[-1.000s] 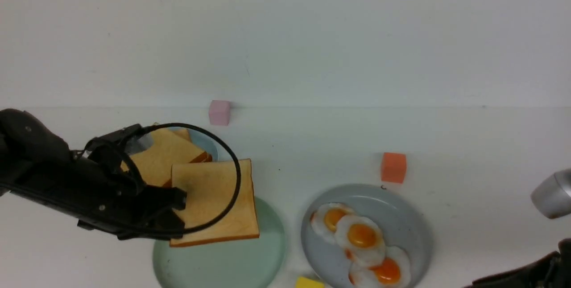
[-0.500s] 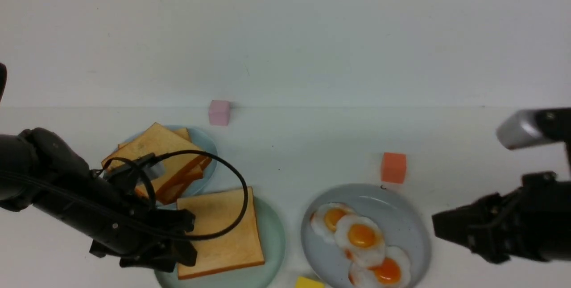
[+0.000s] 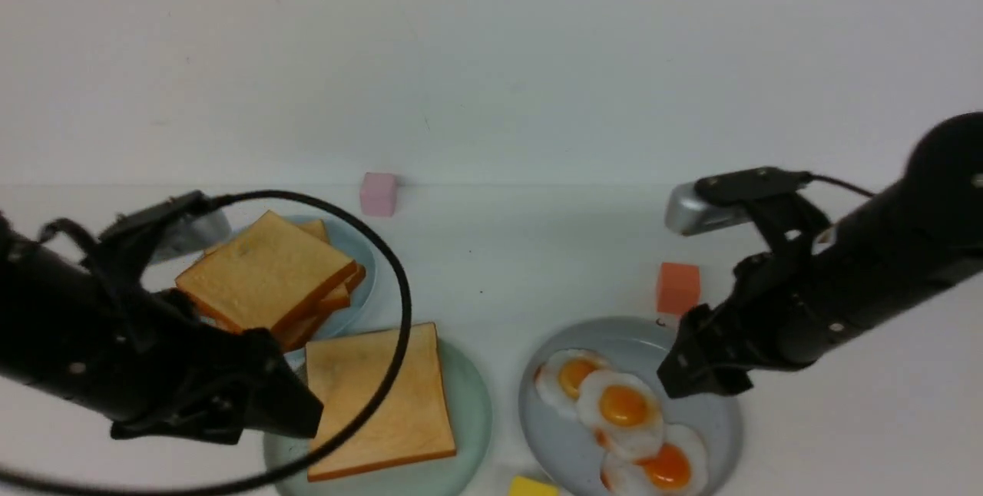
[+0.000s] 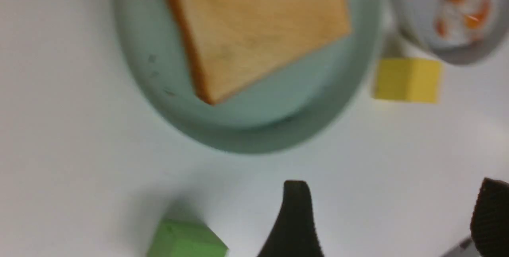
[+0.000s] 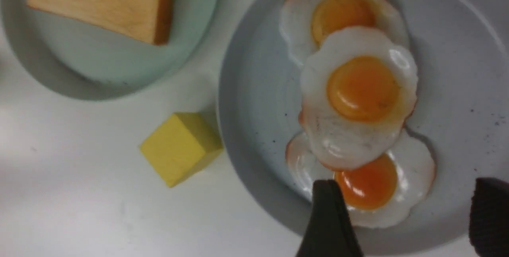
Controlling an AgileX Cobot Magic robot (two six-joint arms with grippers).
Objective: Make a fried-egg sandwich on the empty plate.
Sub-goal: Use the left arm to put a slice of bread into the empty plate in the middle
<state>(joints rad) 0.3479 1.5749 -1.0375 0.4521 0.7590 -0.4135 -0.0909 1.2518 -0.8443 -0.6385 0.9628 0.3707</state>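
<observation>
One toast slice (image 3: pixel 376 396) lies flat on the empty plate (image 3: pixel 472 404), which is mint green. More toast slices (image 3: pixel 265 273) are stacked on the light-blue plate (image 3: pixel 357 250) behind it. Three overlapping fried eggs (image 3: pixel 622 406) lie on the grey-blue speckled plate (image 3: pixel 714 434). My left gripper (image 4: pixel 393 193) is open with nothing between its fingers. It hangs over bare table just off the mint plate's (image 4: pixel 278 121) rim. My right gripper (image 5: pixel 405 193) is open above the nearest fried egg (image 5: pixel 370 185) and holds nothing.
A pink cube (image 3: pixel 378 193) stands by the back wall. An orange cube (image 3: pixel 678 289) sits behind the egg plate, and a yellow cube (image 3: pixel 532 487) lies between the two front plates. A green cube (image 4: pixel 185 239) lies near my left gripper. The left arm's cable (image 3: pixel 395 281) loops over the toast.
My left gripper lowered the toast slice onto the mint plate, opened, let it go and drew back left. My right arm swung in from the right over the eggs, opening wider.
</observation>
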